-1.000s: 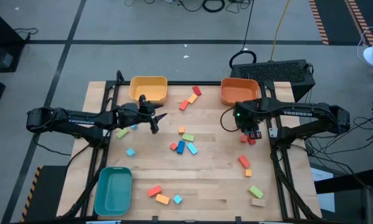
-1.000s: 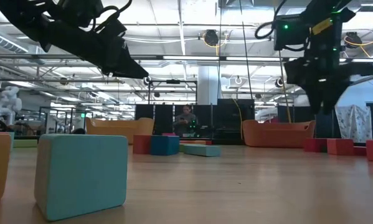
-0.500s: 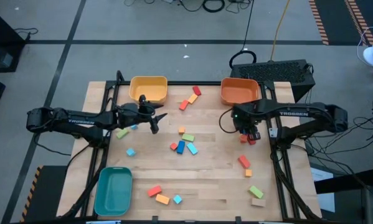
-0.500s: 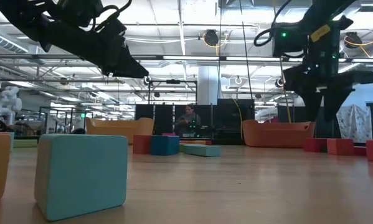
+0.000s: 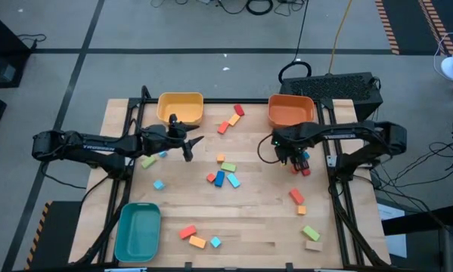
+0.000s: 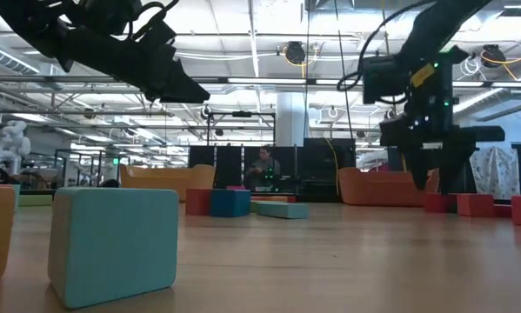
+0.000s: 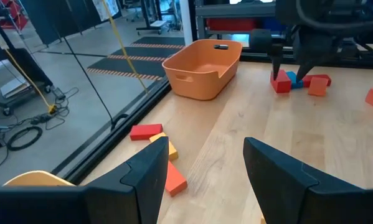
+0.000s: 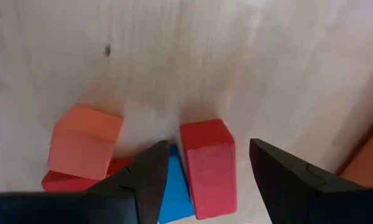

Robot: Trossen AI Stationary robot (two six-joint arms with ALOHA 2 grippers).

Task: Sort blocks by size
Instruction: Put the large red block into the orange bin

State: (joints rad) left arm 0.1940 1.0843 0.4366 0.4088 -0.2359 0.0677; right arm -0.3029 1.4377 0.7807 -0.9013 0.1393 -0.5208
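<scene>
Right gripper [image 8: 202, 180]: fingers spread, gripping nothing, poised just beside the orange bin [image 5: 290, 111]; red block [image 8: 208, 167] lies between my fingertips, blue block [image 8: 174, 193] seemingly touching it. Left gripper [image 5: 191, 147]: fingers parted, empty, near the yellow bin [image 5: 181, 108].

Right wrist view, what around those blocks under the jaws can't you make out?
- Blue block: mostly hidden behind a dark finger.
- Low red block: covered by the orange block and a dark finger.
- High view: the right gripper hides this cluster.
- Orange bin: only a corner shows.
</scene>
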